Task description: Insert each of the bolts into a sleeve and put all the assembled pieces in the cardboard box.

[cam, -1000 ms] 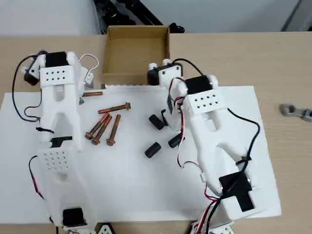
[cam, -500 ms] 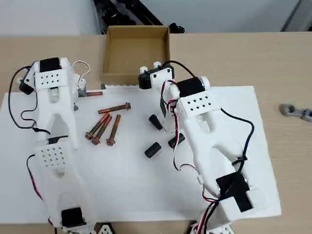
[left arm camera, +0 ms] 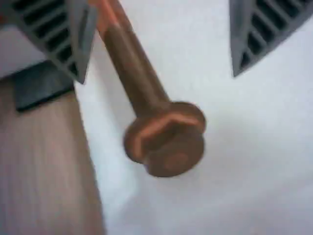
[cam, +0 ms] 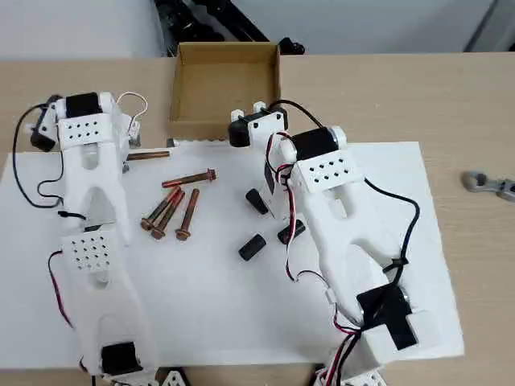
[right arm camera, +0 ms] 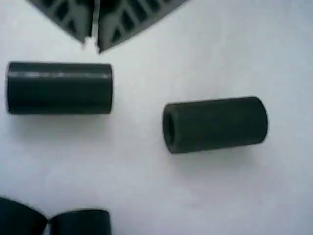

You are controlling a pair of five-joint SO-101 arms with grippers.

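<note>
Where the high view has the left arm's white body over its own fingers, the left wrist view shows the left gripper (left arm camera: pixel 157 68) spread wide above the far left corner of the white sheet (cam: pixel 201 305). A copper-coloured bolt (left arm camera: pixel 146 98) lies between the jaws. Its shaft runs close under one finger (left arm camera: pixel 54 29), well apart from the other, and its flanged hex head points toward the camera. Whether that finger touches the shaft cannot be told. The high view places this bolt along the sheet's far edge, just beside the near wall of the cardboard box (cam: pixel 181 88), which stands on the wooden table (cam: pixel 451 96).

Toward the sheet's left half lie a lone bolt (cam: pixel 189 178) and, just nearer, three bunched bolts (cam: pixel 163 209).

In the right wrist view the right gripper (right arm camera: pixel 93 41) has its fingers pressed together to a hairline slit, gripping nothing. Its tips are just beside the side of one black sleeve (right arm camera: pixel 58 88). A second sleeve (right arm camera: pixel 215 125) lies near it with its bore showing, and two more dark ends (right arm camera: pixel 80 220) sit farther off. The high view counts three sleeves around the right arm at the sheet's middle
</note>
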